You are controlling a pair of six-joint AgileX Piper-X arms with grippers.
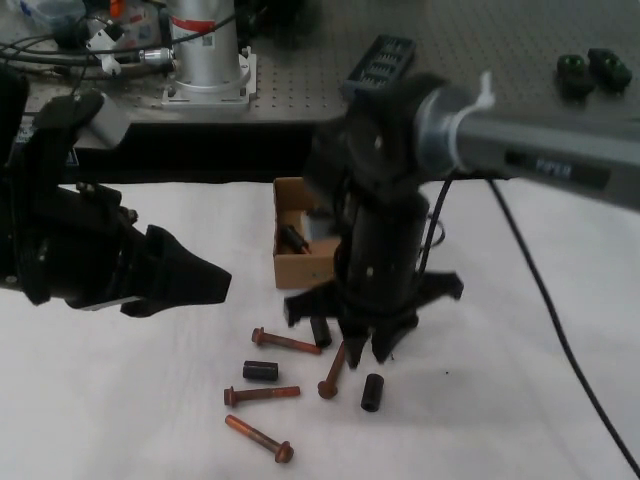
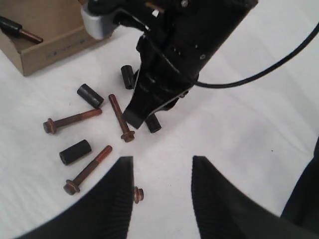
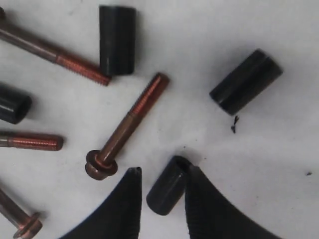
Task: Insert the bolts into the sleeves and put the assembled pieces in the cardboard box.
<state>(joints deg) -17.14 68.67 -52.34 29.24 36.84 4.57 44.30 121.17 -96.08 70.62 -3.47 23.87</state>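
Observation:
Several copper bolts and short black sleeves lie loose on the white cloth in front of the cardboard box. My right gripper points straight down among them. In the right wrist view its fingers are open around one black sleeve that lies on the cloth, beside a bolt. My left gripper hangs above the cloth to the left of the parts. It is open with nothing between its fingers, and a bolt head shows beside one finger.
The box holds an assembled piece. Another sleeve lies apart from the rest on the cloth. A black cable trails over the cloth on the right. Behind the cloth is a metal bench with a cylinder base.

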